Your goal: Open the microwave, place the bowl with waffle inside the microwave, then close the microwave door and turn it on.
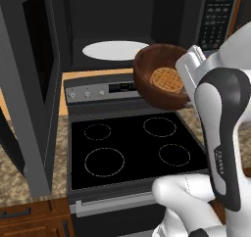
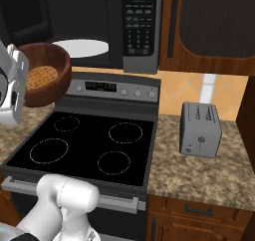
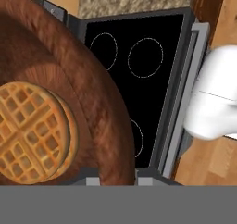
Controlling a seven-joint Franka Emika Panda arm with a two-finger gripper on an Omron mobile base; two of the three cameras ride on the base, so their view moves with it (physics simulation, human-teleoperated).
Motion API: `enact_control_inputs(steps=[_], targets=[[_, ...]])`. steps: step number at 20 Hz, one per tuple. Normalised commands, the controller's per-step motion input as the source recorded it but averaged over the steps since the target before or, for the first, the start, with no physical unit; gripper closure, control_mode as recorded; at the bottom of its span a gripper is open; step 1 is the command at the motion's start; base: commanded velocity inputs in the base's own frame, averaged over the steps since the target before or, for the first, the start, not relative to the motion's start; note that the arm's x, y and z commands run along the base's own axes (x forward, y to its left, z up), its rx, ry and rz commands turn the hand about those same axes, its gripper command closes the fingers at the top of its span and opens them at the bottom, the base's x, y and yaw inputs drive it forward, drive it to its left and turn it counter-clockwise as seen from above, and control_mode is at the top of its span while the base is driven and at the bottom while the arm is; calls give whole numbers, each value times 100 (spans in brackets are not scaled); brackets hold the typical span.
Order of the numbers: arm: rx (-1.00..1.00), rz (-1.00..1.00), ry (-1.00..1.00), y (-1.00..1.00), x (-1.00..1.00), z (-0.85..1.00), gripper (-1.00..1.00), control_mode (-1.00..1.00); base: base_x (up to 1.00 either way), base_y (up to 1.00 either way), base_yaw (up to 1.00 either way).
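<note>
The microwave (image 1: 215,20) hangs above the stove with its cavity exposed and the white turntable (image 1: 115,50) showing. The microwave door (image 1: 29,89) is swung wide out to the left. My gripper (image 1: 190,79) is shut on the right rim of the wooden bowl (image 1: 159,59), which hangs tilted in the air above the stove's back edge, just in front of the cavity. The waffle (image 1: 166,81) leans against the bowl's inner wall. In the hand view the bowl (image 3: 69,70) and waffle (image 3: 32,133) are close up, the rim pinched in my gripper (image 3: 119,177). The right base view has bowl (image 2: 57,68), waffle (image 2: 42,77), gripper (image 2: 22,83).
The black stove (image 1: 132,148) with four ring-marked burners lies below the bowl. A small grey toaster (image 2: 200,129) stands on the granite counter (image 2: 209,173) to the stove's right. The swung-out door blocks the left side. Wooden cabinets flank the microwave on the right.
</note>
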Motion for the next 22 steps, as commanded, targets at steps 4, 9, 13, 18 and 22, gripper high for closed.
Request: enact_control_inputs(steps=[4,9,13,18,22], targets=[[-2,0,0,17,60,56,100,-100,0,0,0],[0,0,-5,9,84,0,100,-100,0,0,0],[0,0,0,6,83,0,100,-100,0,0,0],[0,0,0,18,83,1,100,-100,0,0,0],[0,0,0,29,78,6,100,-100,0,0,0]])
